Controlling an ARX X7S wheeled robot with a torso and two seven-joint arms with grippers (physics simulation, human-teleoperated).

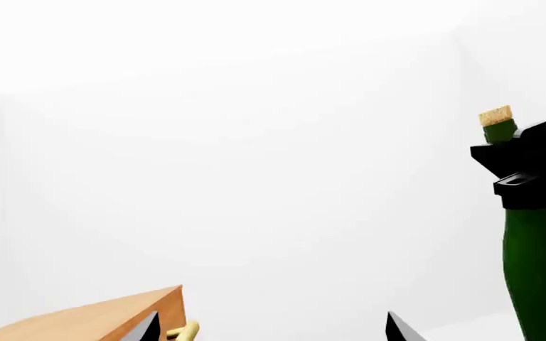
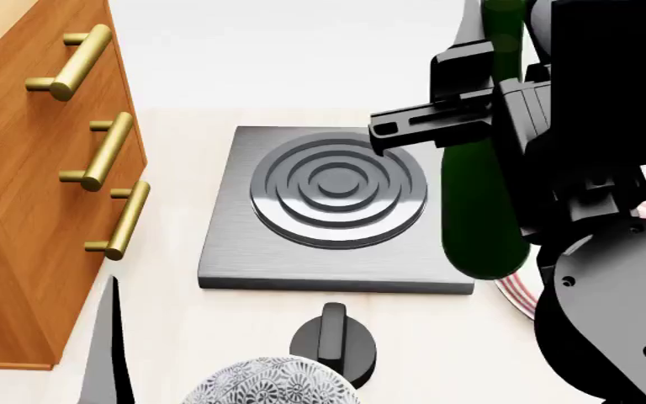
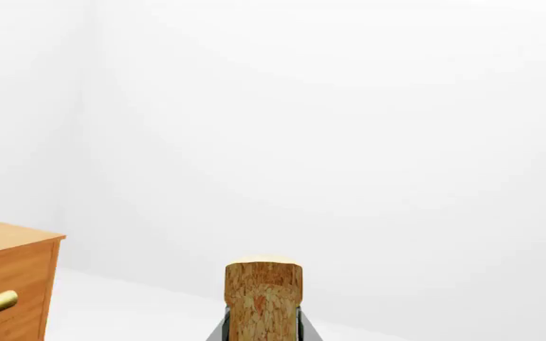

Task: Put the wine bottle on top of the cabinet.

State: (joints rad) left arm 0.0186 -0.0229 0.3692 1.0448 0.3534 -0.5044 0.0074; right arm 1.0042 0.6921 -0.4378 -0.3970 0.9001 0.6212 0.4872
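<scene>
Closest to the head camera, my right arm fills the right side of the view, and its right end effector [image 2: 469, 114] is clamped on the neck of the wine bottle [image 2: 480, 210], just below the cork [image 1: 494, 115]. I hold it at the neck, I judge, so the heavy green body hangs below the grip and stays upright during transport. The bottle is lifted off the tabletop [image 2: 245, 337] and hangs in front of the square burner plate [image 2: 335, 210], with a striped plate [image 2: 520, 295] partly visible behind its base. The cabinet [image 2: 20, 210] stands well apart to the left, its brass handles [image 2: 104, 151] facing the burner; its top surface runs off the upper left of the head view. My left end effector [image 1: 273, 330] shows only two dark fingertips at the edge of the left wrist view, spread apart and holding nothing. A black knob [image 2: 332, 337] and a patterned bowl [image 2: 267, 383] lie near the bottom of the head view. In my judgement the bottle needs to travel left and above the cabinet top.
</scene>
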